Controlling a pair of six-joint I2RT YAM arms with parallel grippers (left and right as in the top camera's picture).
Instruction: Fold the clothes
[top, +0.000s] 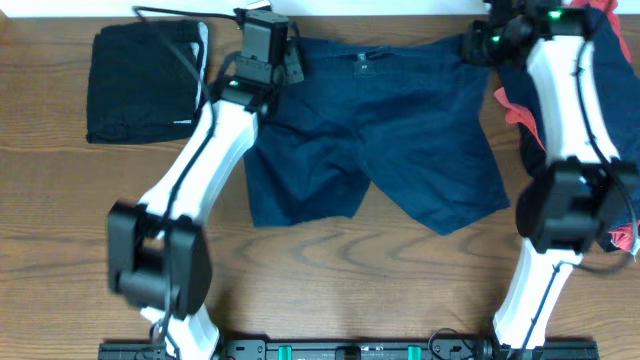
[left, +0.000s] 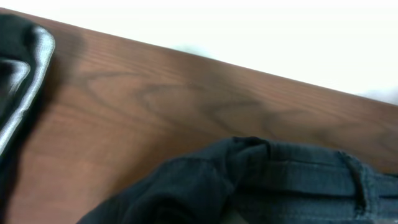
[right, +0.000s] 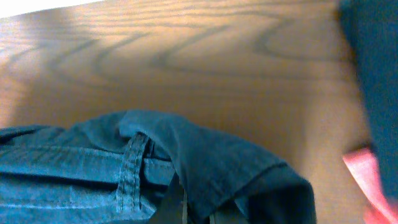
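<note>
A pair of navy blue shorts (top: 380, 130) hangs spread out over the middle of the table, waistband held up at the far side. My left gripper (top: 285, 65) is at the waistband's left corner. In the left wrist view the navy fabric (left: 261, 180) bunches over the jaws and hides the fingers. My right gripper (top: 478, 45) is at the waistband's right corner. In the right wrist view the waistband with its belt loop (right: 186, 162) is folded over the jaws (right: 199, 214). Both grippers look shut on the shorts.
A folded black garment with a pale grey stripe (top: 140, 85) lies at the far left and shows in the left wrist view (left: 18, 81). A pile of navy (top: 615, 60) and coral-red clothes (top: 515, 112) lies at the right edge, under the right arm.
</note>
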